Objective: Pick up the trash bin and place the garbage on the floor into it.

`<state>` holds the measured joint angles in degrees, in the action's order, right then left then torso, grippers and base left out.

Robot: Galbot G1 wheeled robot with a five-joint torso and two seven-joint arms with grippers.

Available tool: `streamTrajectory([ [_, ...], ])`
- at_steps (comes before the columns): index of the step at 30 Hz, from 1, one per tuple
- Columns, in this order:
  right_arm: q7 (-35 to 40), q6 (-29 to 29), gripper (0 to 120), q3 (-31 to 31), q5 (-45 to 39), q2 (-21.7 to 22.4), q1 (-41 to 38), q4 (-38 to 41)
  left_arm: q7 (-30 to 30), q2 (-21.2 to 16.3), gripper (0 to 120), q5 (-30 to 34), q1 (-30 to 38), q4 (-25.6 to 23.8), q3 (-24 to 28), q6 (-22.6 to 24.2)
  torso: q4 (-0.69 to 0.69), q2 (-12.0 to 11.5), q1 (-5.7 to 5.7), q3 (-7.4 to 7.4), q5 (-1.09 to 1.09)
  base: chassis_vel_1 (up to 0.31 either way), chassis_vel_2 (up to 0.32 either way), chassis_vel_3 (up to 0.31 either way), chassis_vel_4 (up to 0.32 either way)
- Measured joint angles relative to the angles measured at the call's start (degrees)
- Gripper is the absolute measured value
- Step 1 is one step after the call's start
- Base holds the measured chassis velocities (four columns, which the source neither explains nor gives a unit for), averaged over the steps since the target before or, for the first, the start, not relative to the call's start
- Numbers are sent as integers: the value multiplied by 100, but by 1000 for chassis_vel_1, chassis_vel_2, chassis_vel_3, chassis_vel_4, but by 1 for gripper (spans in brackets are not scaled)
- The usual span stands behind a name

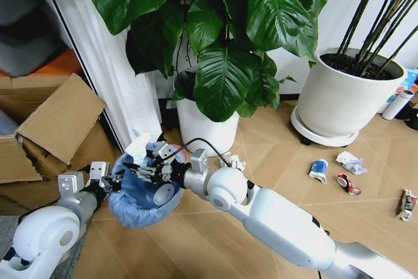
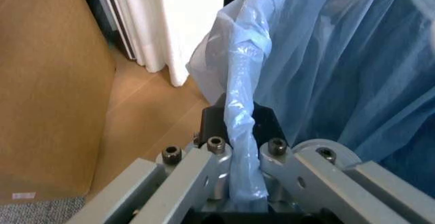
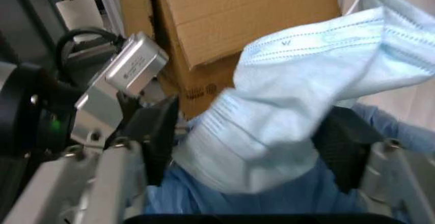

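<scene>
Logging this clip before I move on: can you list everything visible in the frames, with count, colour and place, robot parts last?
trash bin: one, light blue bag liner, held up at the robot's front left.
face mask: one, pale blue, between the right gripper's fingers over the bin.
garbage: four pieces, blue-white can, white wad, red crushed piece, dark wrapper, on the floor to the right.
plant pots: two, white, behind, one with big green leaves.
cardboard: tan, left.
curtain: one, white, behind the bin.
left gripper: shut on the bag's rim.
right gripper: open around the mask, above the bin.
</scene>
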<state>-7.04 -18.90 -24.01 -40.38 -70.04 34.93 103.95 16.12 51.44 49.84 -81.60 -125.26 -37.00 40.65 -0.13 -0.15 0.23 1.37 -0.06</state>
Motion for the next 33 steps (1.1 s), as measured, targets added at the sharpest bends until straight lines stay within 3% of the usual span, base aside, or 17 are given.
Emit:
streamTrajectory([
  [2,0,-1,72,-13,1,3,2,-1,-3,4,0,0,6,6,1,0,0,0,0,0,0,0,0,0,0],
  [7,0,-20,95,-94,19,-30,-2,-80,-19,19,0,1,22,12,0,0,0,0,0,0,0,0,0,0,0],
  [10,-3,-59,99,-116,33,-43,-11,-121,-23,25,0,1,3,2,-28,2,0,0,0,0,0,0,0,0,0],
  [33,-376,-508,100,-36,-379,123,-139,-19,-403,-41,0,-139,-9,4,-124,40,0,0,0,0,1,0,0,0,0],
])
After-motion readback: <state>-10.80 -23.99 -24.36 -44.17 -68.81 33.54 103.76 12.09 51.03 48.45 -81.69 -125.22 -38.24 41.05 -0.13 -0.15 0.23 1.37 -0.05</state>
